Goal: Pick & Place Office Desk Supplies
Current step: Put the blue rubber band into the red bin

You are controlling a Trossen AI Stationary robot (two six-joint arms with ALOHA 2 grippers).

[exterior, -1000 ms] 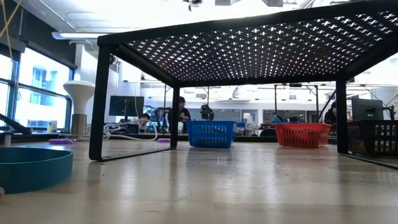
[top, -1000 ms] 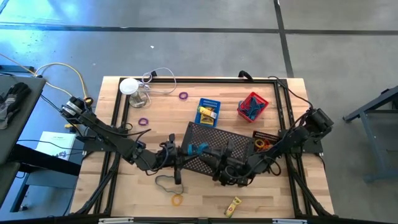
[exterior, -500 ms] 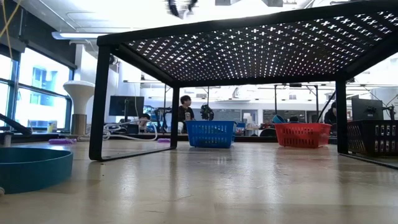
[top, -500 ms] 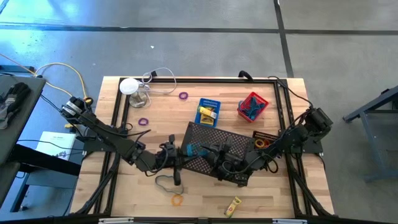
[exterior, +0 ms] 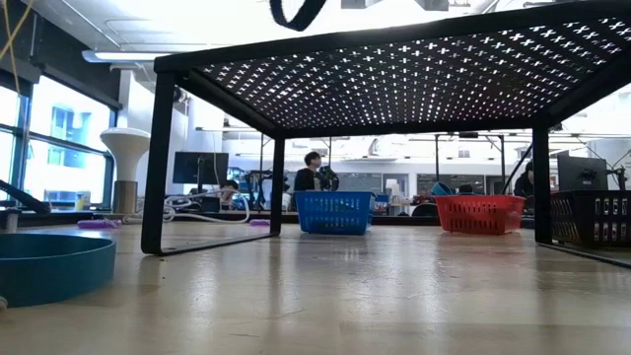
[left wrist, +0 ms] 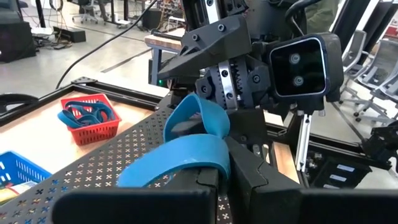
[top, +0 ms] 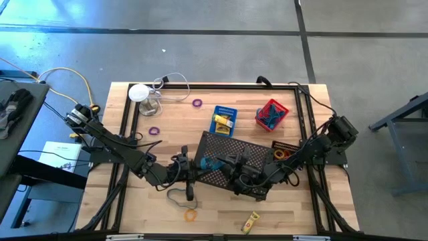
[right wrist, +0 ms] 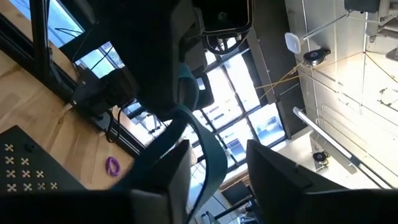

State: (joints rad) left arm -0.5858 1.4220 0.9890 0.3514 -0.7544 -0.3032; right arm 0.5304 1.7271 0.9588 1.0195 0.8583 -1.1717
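Blue rubber band (left wrist: 186, 149) hangs between your two hands above the black mesh tray (top: 234, 152): left hand (top: 190, 165) clamped tight on it, right hand (top: 224, 164) half-closed around its loop.

Blue band (left wrist: 186, 146): near end hidden behind the left gripper's (left wrist: 225, 180) own dark fingers.
Right gripper (right wrist: 214, 168): fingers cut off by the picture's edge in its wrist view.
Dark loop (exterior: 297, 12): cut off at the low view's top edge.
Blue band on the table: left part out of frame.
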